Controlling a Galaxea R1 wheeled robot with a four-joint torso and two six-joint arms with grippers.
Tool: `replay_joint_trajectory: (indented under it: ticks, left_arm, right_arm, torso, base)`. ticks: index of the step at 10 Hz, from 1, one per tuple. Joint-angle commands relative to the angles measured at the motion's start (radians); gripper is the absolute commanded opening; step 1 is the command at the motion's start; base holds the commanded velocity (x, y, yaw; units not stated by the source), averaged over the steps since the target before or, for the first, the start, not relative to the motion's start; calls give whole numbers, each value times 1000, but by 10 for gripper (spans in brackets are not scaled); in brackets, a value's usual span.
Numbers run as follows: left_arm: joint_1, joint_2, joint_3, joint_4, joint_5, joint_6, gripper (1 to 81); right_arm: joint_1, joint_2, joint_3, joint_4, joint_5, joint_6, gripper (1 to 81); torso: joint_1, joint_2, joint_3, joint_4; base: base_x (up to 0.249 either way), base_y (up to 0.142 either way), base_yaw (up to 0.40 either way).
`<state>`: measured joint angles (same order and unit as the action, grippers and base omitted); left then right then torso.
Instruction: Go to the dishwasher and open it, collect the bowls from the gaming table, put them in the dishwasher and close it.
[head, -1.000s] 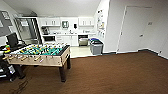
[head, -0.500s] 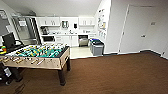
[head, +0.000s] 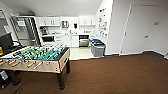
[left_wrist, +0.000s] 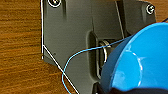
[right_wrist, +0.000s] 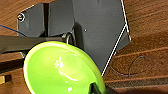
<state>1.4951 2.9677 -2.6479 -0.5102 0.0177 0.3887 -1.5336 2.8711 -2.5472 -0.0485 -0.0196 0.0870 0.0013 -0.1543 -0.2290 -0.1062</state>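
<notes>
The stainless-steel dishwasher (head: 83, 41) sits under the counter in the kitchen nook far ahead; whether its door is open I cannot tell. A blue bowl (left_wrist: 140, 62) fills the left wrist view above the wood-look floor, with my left gripper (left_wrist: 125, 90) shut on its rim. In the right wrist view a green bowl (right_wrist: 60, 70) hangs over the same floor, and my right gripper (right_wrist: 96, 88) is shut on its edge. The gaming table is close on the left.
A table-football table (head: 37, 58) with a green field stands close on the left. Grey bins (head: 98, 47) stand by the wall corner right of the kitchen opening. A white door (head: 140, 27) is on the right. Brown carpet (head: 112, 75) stretches ahead to the pale kitchen floor.
The whole head view has shifted: the camera moved forward, so the kitchen and bins look nearer and the table-football table sits lower left.
</notes>
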Motion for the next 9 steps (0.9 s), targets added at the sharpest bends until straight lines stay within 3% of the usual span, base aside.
replay_joint_trajectory:
  ticks: [1, 9]
  left_arm:
    - [-48, 18, 16, 7, 85, -1, 10]
    - [-49, 18, 16, 18, 85, -1, 10]
  right_arm:
    - [45, -10, 3, -10, -56, -3, 10]
    - [43, -7, -1, -10, -56, -3, 10]
  torso:
    - [0, 0, 0, 0]
    - [0, 0, 0, 0]
  base:
    - [222, 0, 0]
    - [208, 0, 0]
